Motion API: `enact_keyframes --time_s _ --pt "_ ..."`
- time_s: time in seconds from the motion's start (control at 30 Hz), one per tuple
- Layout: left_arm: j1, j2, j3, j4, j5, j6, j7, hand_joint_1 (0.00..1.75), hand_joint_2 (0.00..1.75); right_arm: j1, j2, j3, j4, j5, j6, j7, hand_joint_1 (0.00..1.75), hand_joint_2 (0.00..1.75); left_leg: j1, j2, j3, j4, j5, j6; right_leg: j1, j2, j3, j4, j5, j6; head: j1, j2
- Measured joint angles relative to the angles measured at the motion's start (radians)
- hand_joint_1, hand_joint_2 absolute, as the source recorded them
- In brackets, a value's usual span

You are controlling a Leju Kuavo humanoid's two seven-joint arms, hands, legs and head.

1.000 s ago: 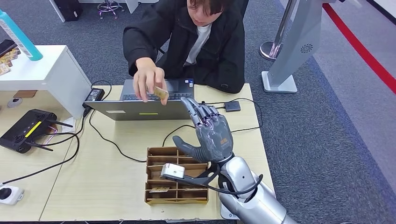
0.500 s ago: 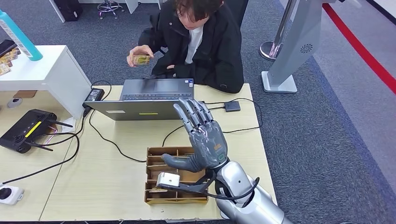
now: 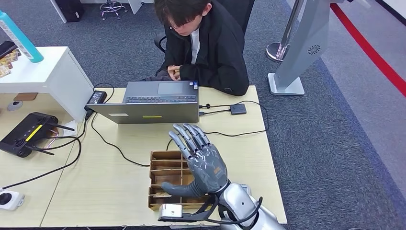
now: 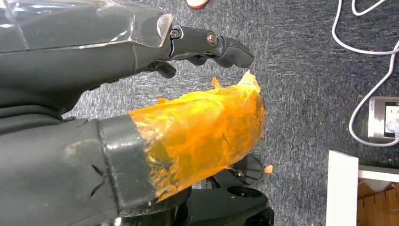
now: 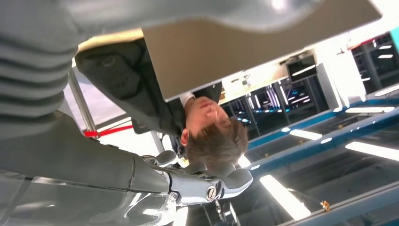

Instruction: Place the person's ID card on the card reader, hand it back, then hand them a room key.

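Note:
My right hand (image 3: 198, 160) hovers over the brown cardboard key tray (image 3: 163, 164) near the table's front edge, fingers spread and nothing in it. Its fingers (image 5: 207, 183) also show in the right wrist view, against the laptop's back and the person. The person (image 3: 203, 40) sits behind the grey laptop (image 3: 151, 101) with both hands drawn in at their lap; I cannot make out the ID card there. A card lies in the tray's front left compartment (image 3: 160, 195). My left hand (image 4: 141, 108), its thumb wrapped in orange tape, hangs over the carpet holding nothing, its fingers lightly curled.
A black device with antennas (image 3: 26, 132) and cables lie on the left of the table (image 3: 115, 182). A small black hub (image 3: 238, 109) sits right of the laptop. A white shelf (image 3: 48, 72) stands at back left, a grey stand (image 3: 297, 62) on the carpet at right.
The person took the card from beside my right hand and drew it back to their lap. My right hand lowered and pulled back from near the laptop to over the tray.

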Motion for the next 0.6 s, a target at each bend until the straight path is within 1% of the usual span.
enact_keyframes --time_s 0.23,0.47,0.6 --pt "0.0 -0.002 0.0 0.0 0.0 0.02 0.013 0.0 0.0 0.019 -0.003 0.019 0.023 -0.007 0.0 0.0 0.0 1.75 0.0 0.0 0.0 0.0 0.0 0.0 0.0 0.0 0.0 0.0 0.0 0.0 0.0 0.0" --pt "0.0 -0.002 0.0 0.0 0.0 0.021 0.022 0.0 0.0 0.023 -0.004 0.023 0.068 -0.009 0.001 0.006 0.0 1.75 0.0 0.0 0.0 0.0 0.0 0.0 0.0 0.0 0.0 0.0 0.0 0.0 0.0 0.0" --pt "0.0 -0.002 0.0 0.0 0.0 0.021 0.023 0.0 0.0 0.023 -0.004 0.024 0.081 -0.001 0.003 0.023 0.0 1.75 0.0 0.0 0.0 0.0 0.0 0.0 0.0 0.0 0.0 0.0 0.0 0.0 0.0 0.0"
